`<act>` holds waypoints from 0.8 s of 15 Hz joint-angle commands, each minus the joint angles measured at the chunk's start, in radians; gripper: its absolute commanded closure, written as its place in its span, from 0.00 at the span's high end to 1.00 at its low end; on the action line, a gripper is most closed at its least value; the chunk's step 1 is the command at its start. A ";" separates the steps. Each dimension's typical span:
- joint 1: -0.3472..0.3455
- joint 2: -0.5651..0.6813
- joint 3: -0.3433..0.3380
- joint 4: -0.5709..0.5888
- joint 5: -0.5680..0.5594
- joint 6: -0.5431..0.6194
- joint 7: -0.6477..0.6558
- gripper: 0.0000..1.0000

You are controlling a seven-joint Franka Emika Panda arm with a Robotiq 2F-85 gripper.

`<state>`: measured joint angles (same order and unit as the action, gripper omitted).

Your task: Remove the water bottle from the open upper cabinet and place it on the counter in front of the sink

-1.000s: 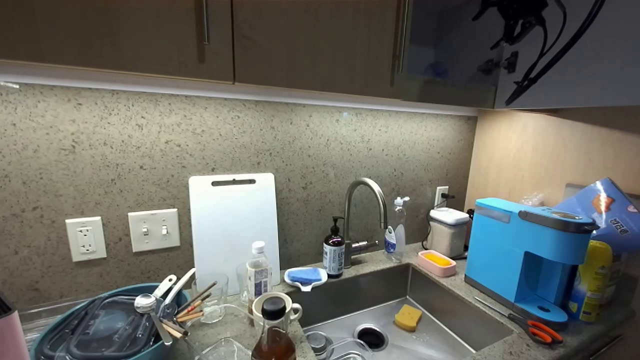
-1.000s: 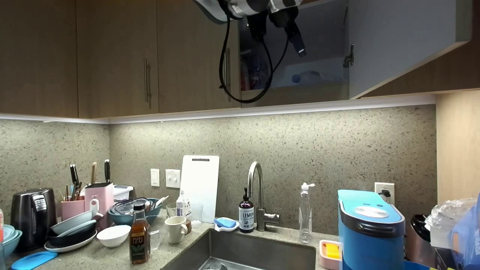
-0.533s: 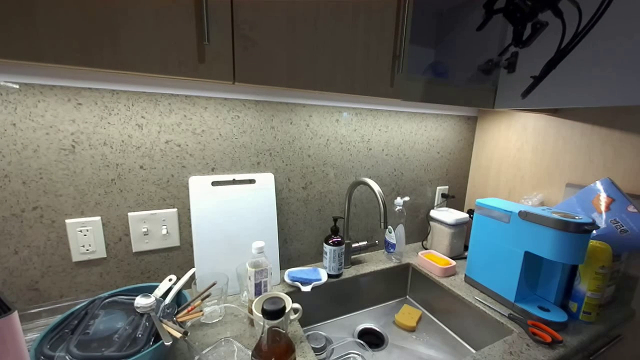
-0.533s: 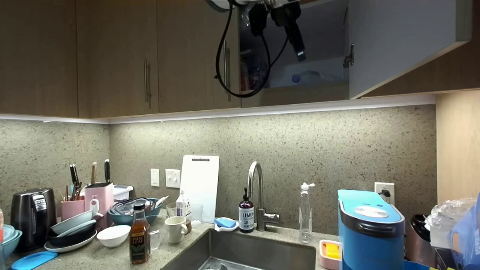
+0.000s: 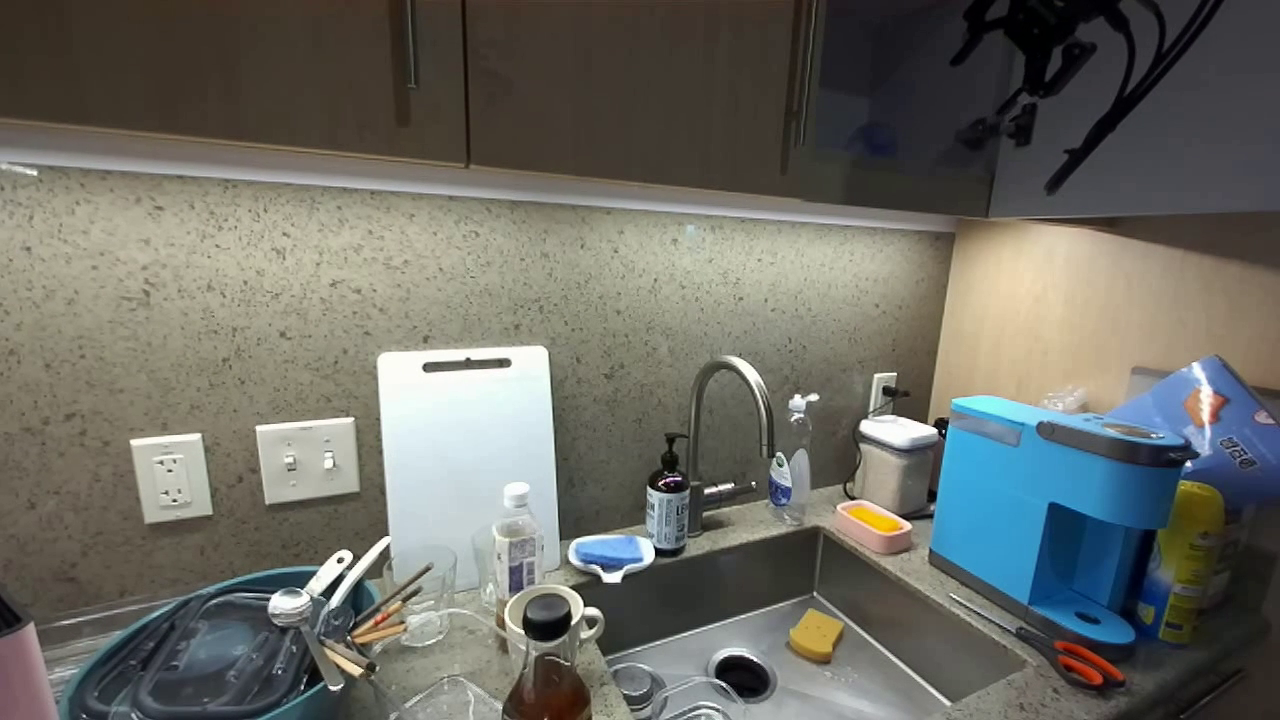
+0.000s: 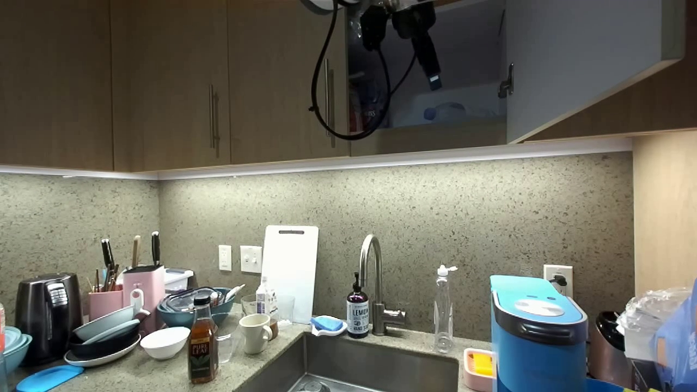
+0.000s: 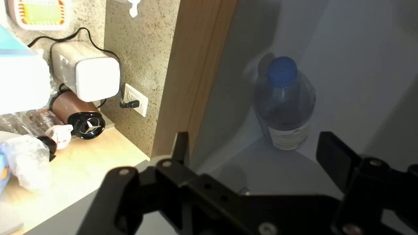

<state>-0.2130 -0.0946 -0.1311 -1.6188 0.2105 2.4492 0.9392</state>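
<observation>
Water bottle: inside the open upper cabinet, lying on its side; we see its blue cap, but the label is too dim for us to read.
Fingers: released and spread wide, the bottle showing past the gap; how near it is, we cannot tell.
Arm: cut off by the top edge in both exterior views; in an exterior view its black cable loops across the cabinet opening.
Packages: sunk in cabinet shadow, too dark for us to name.
Sink: cut by the lower edge; a yellow sponge lies inside.
Bench: grey speckled stone, bearing a white bowl, a brown tea bottle and, beside the sink, the blue machine.
Backsplash: matching speckle, brightly lit from above.
</observation>
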 commanded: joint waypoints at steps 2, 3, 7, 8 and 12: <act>0.037 0.046 0.001 0.017 0.015 0.003 -0.017 1.00; 0.044 0.061 0.002 0.021 0.011 0.000 -0.011 1.00; 0.061 0.111 0.003 0.039 0.010 0.010 -0.001 1.00; 0.064 0.118 0.003 0.043 -0.005 0.022 0.007 1.00; 0.067 0.115 0.000 0.034 -0.003 0.032 0.014 1.00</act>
<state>-0.1523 0.0192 -0.1247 -1.5875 0.2101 2.4590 0.9393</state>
